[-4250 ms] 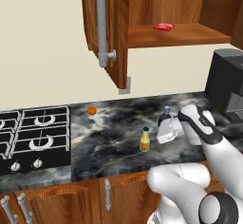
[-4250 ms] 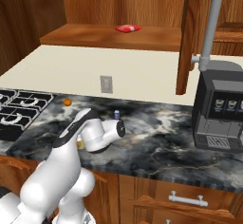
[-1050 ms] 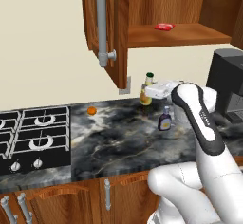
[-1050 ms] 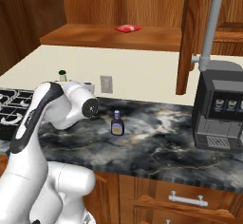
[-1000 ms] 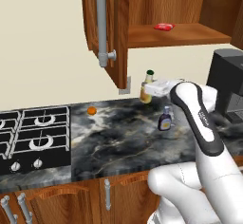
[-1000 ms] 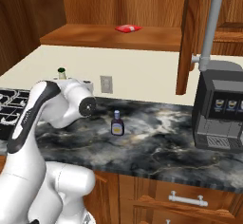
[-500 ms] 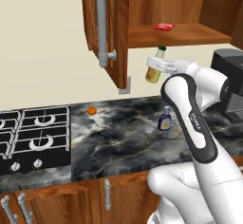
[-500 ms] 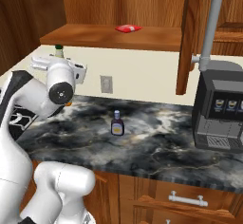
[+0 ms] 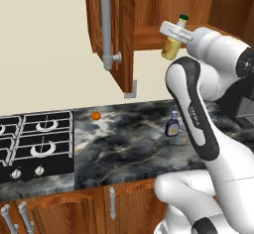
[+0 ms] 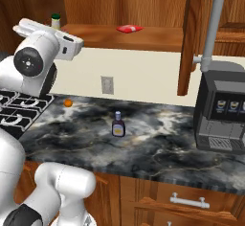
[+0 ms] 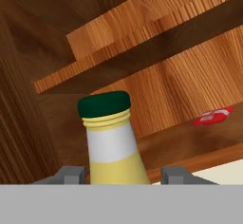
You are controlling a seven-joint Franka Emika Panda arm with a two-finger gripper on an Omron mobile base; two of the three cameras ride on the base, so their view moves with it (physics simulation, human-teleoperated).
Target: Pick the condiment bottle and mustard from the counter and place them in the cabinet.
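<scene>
Cream wall (image 9: 44, 54) behind a black stove top (image 9: 34, 144) (low wooden cupboards (image 9: 74, 210) below).

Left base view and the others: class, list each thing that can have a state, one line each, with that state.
Mustard: upright, held up at the cabinet shelf.
End effector: shut on the mustard.
Condiment bottle: upright on the counter.
Cabinet: door open.
Red item: lying on the shelf.

The yellow mustard (image 9: 171, 47), green-capped, is held slightly tilted at the open cabinet (image 9: 149, 10). The dark condiment bottle (image 9: 172, 126) stands upright on the marble table (image 9: 124, 144).
</scene>
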